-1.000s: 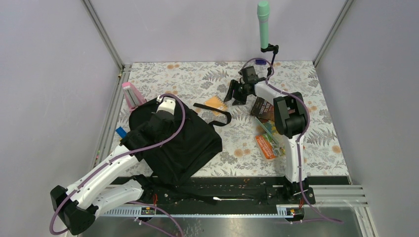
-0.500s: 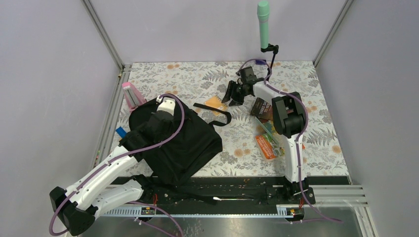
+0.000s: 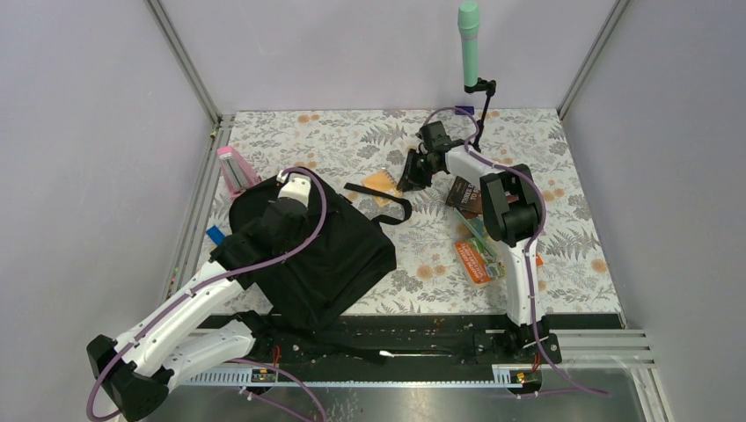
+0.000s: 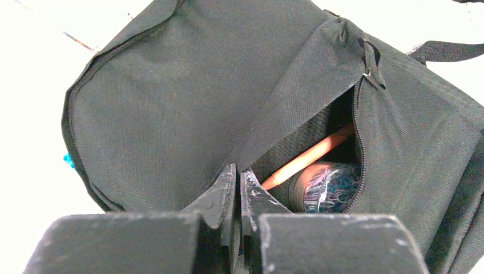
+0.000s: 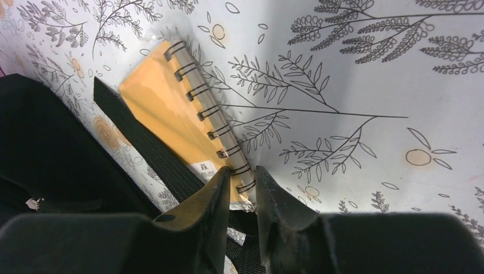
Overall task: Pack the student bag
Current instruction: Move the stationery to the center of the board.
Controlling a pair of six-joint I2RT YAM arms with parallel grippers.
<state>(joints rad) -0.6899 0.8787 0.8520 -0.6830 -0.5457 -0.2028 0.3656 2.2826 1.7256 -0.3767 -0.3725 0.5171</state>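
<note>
Pinching left gripper [image 4: 238, 171]: jaws almost together, with the edge of a fabric flap caught between their tips.
Student bag [image 4: 171, 85]: black, lying flat beneath and ahead of the left jaws. Its zip opening gapes just to their right.
Inside the opening: an orange pencil-like stick [image 4: 311, 154] slants up and away from the jaws; beside it sits a round container [image 4: 325, 185] of coloured bands, just right of the fingertips.
Right gripper [image 5: 242, 171]: jaws narrow, closing on the near corner of the notebook at its wire binding.
Notebook [image 5: 165, 103]: orange cover, spiral-bound, stretching ahead and to the left of the right jaws, flat on the patterned table [image 5: 354, 68].
Black strap [image 5: 142, 142]: lies along the notebook's left edge and runs in under the left finger.
</note>
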